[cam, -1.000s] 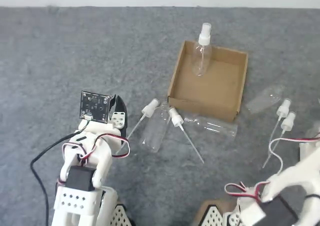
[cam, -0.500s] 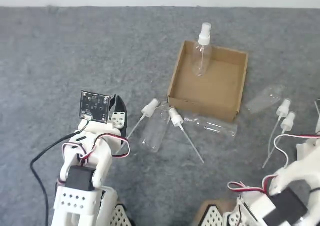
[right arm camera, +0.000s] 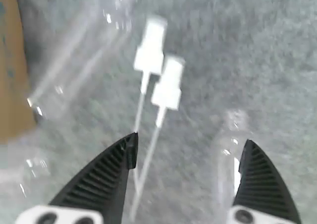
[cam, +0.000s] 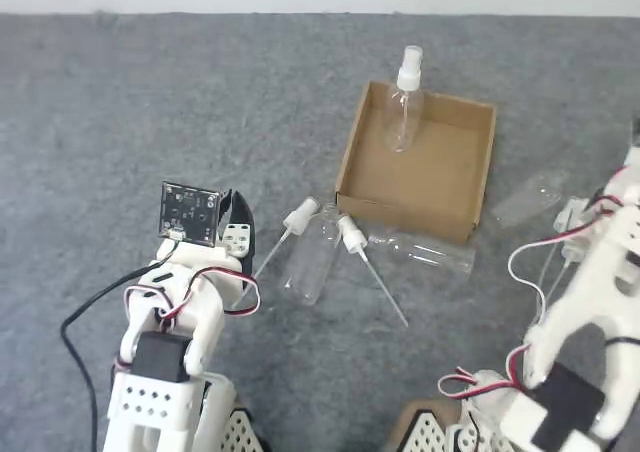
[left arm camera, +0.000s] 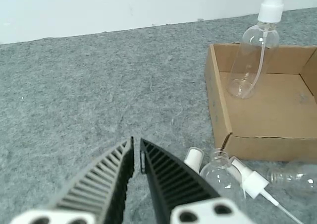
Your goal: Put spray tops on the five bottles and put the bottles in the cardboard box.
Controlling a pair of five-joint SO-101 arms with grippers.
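A clear bottle with a spray top (cam: pixel 405 100) leans inside the cardboard box (cam: pixel 352 162). Three open bottles lie on the carpet: one (cam: pixel 312 257) and another (cam: pixel 428 253) by the box's near wall, a third (cam: pixel 530 198) to its right. Two spray tops (cam: pixel 299 218) (cam: pixel 351 234) lie beside the first bottle. My left gripper (left arm camera: pixel 137 145) is shut and empty, short of them. My right gripper (right arm camera: pixel 189 144) is open just above two more spray tops (right arm camera: pixel 150 55) (right arm camera: pixel 168 87), with a further bottle (right arm camera: pixel 230 152) by one finger.
Grey carpet covers the table up to a white wall at the back. The right arm (cam: pixel 590 292) stands at the right edge, its red and white cable looping beside it. The box is off to the right of the left gripper.
The right arm has swung up and forward along the right edge, to above the two spray tops there. The left arm has kept still.
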